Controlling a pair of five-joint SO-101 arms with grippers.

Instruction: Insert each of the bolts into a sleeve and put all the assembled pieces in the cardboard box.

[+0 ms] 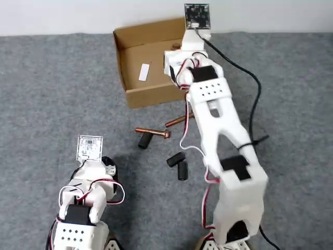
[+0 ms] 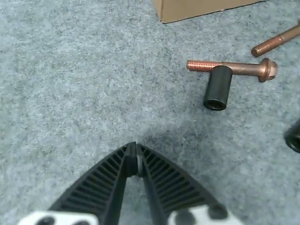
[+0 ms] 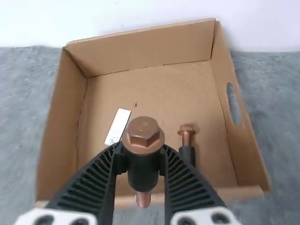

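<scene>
Right wrist view: hanging over the open box [image 3: 140, 47], with its floor lying below and beyond the fingertips. Clamping the right gripper [image 3: 140, 152] on a held piece [image 3: 143, 140], bolt already through sleeve. Pinching the black sleeve between both ribbed fingers [image 3: 183, 178], with the hex head rising just past the tips and the threaded end poking out on the wrist side. Seeing, on the box floor just beyond one fingertip, a second piece [image 3: 186, 145], and beyond the other a white slip [image 3: 117, 126].

Left wrist view: pressing the left gripper [image 2: 136, 159] fully together, tips touching, holding nothing, hovering over carpet [image 2: 70, 93]. Finding, well ahead of those tips and off to one side, a bolt [image 2: 234, 68] with a sleeve [image 2: 218, 87] lying crosswise against its shank. Finding a far bolt [image 2: 276, 41] farther out that way, near the box, and spare sleeves [image 1: 182, 170] off to the same side.

Judging the bolts as stiff, dense metal, probably rolling easily, and best pinched across the mid-shank, leaving the threaded end free. Judging the sleeves as light, smooth and likely slippery, and best squeezed across the barrel, keeping the bore clear. Treating the held piece as liable to slide apart if tipped head-down.
</scene>
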